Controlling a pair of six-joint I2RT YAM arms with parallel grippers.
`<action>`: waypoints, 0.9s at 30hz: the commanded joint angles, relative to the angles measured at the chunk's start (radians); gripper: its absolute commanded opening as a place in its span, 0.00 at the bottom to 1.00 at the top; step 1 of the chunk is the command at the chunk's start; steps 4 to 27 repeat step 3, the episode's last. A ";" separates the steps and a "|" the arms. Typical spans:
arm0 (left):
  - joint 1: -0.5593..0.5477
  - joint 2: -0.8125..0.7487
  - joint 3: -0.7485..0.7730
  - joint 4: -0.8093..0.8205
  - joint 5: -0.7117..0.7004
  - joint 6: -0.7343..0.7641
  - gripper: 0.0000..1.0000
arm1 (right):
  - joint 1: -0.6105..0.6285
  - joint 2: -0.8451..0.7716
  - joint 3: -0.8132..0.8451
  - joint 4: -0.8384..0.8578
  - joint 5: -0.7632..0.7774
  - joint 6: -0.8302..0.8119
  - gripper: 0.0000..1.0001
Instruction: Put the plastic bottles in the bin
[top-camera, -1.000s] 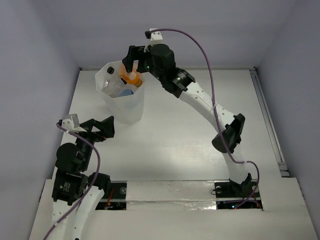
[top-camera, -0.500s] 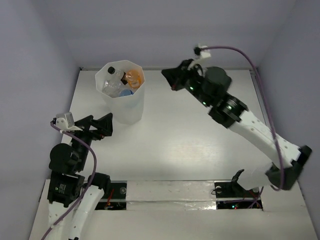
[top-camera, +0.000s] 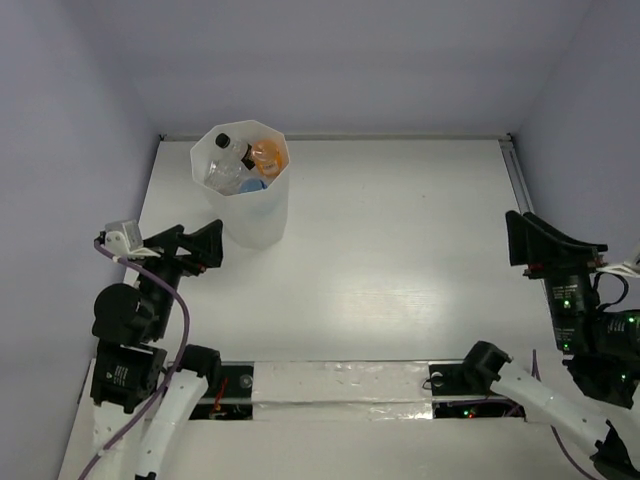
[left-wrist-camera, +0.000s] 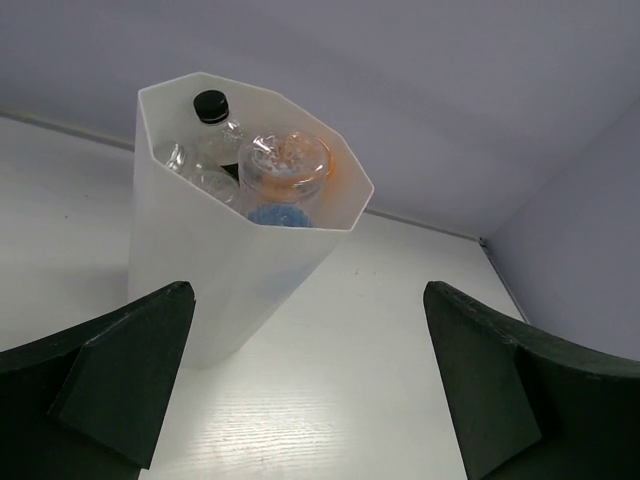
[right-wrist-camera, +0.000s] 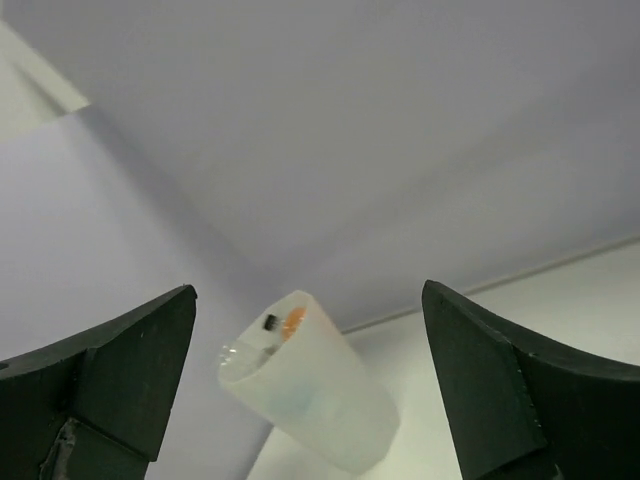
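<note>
While the bottles (top-camera: 243, 165) sit in the bin (top-camera: 255, 215) and both jaws gape wide, empty, we risk the left arm (top-camera: 125, 315) clipping the bin (it's near) and spilling it onto the tabletop (top-camera: 400, 250).
</note>
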 joint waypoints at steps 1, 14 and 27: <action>0.002 -0.003 -0.026 0.020 -0.018 -0.015 0.99 | 0.000 0.008 -0.057 -0.145 0.127 0.031 1.00; 0.002 0.005 -0.037 0.030 -0.007 -0.032 0.99 | 0.000 0.024 -0.060 -0.116 0.119 0.024 1.00; 0.002 0.005 -0.037 0.030 -0.007 -0.032 0.99 | 0.000 0.024 -0.060 -0.116 0.119 0.024 1.00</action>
